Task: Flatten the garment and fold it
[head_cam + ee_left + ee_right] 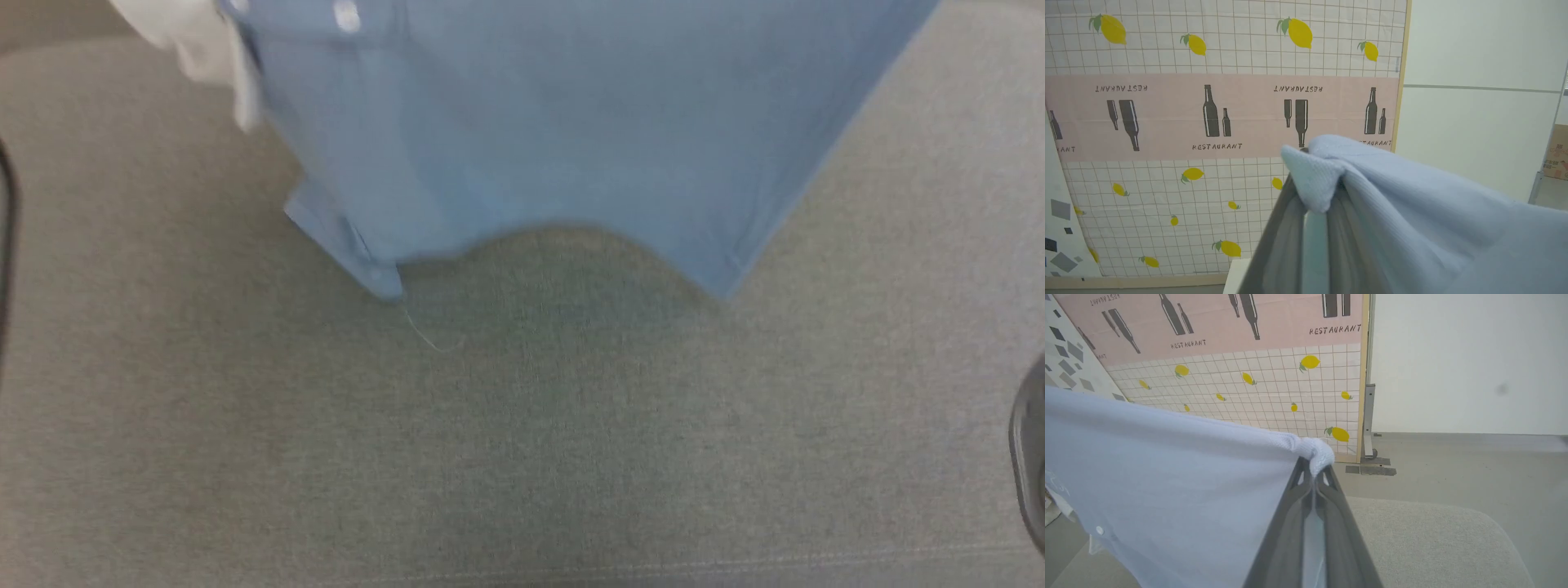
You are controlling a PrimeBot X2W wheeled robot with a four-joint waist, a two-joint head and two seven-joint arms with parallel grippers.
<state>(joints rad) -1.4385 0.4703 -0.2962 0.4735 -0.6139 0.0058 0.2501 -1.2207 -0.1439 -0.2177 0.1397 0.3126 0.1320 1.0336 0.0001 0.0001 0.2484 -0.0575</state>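
Note:
The light blue garment (555, 131) hangs in the air above the grey table (522, 425), its lower edge sagging at the top of the head view, with a white collar and buttons at the upper left. My left gripper (1314, 179) is shut on a bunched corner of the garment (1412, 212), which drapes off to the right. In the right wrist view my right gripper (1314, 467) is shut on another corner of the garment (1167, 490), and the cloth spreads to the left with a white button showing.
A grey padded table top (1433, 539) lies below the right gripper. Behind it stands a panel with lemons and bottles printed on it (1220, 114), beside a white wall (1470, 363) and grey floor (1453, 465). A dark object (1030, 457) sits at the head view's right edge.

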